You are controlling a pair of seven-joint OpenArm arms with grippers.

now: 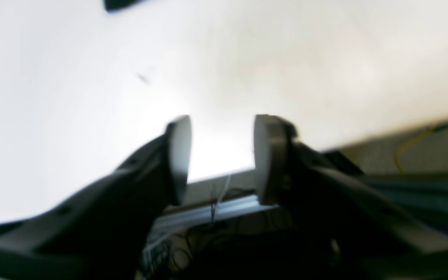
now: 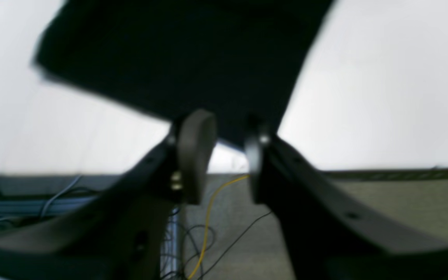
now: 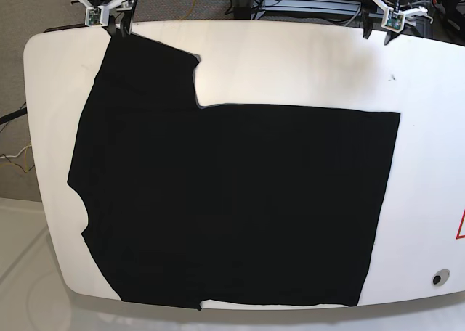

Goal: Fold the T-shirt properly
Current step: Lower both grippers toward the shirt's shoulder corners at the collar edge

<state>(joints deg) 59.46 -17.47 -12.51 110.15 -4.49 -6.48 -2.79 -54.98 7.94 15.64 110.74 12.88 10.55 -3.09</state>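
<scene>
Base view: T-shirt point(image 3: 232, 200) flat, spanning white table point(image 3: 429, 128). Left gripper point(image 1: 222, 159) at 1 o'clock, right gripper point(image 2: 224, 155) at 11 o'clock; both parted, gripping nothing.

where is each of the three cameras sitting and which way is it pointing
Left wrist: behind the left gripper, facing bare white table; open jaws.
Right wrist: behind the right gripper, open, at the T-shirt edge.
Base: overhead, looking down at the T-shirt spread flat; both grippers at the far edge.
Shared: right wrist and base both show the T-shirt.
</scene>
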